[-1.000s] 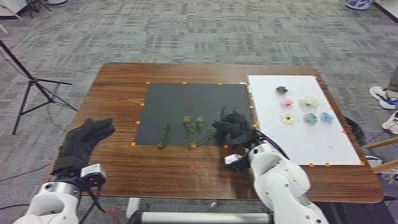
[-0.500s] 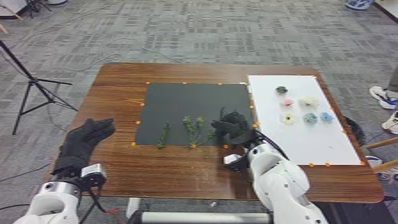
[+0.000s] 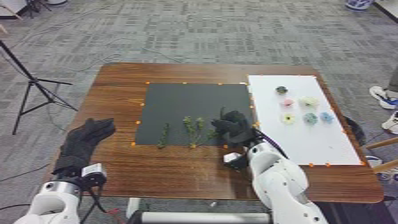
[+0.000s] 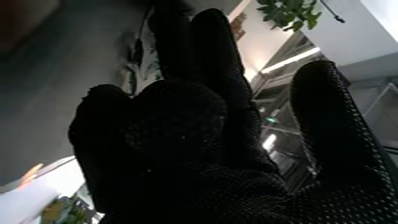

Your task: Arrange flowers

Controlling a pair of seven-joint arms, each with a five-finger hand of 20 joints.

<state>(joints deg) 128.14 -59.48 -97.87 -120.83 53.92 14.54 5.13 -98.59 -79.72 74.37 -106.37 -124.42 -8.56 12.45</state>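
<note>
Head view: the right hand [image 3: 234,130] is low over the near right corner of the black mat [image 3: 187,100], just beside a leafy green stem [image 3: 211,134]; whether it is open or clamped on anything, I cannot tell. More leafy stems [image 3: 193,131] lie to its left on the mat's near part. Right of the mat, a white sheet [image 3: 311,145] bears pink [image 3: 288,103], cream [image 3: 308,101], pale yellow [image 3: 289,119], blue [image 3: 310,119] and dark [image 3: 282,90] flower heads. The left hand [image 3: 82,137], left of the mat, has relaxed fingers, thumb apart.
</note>
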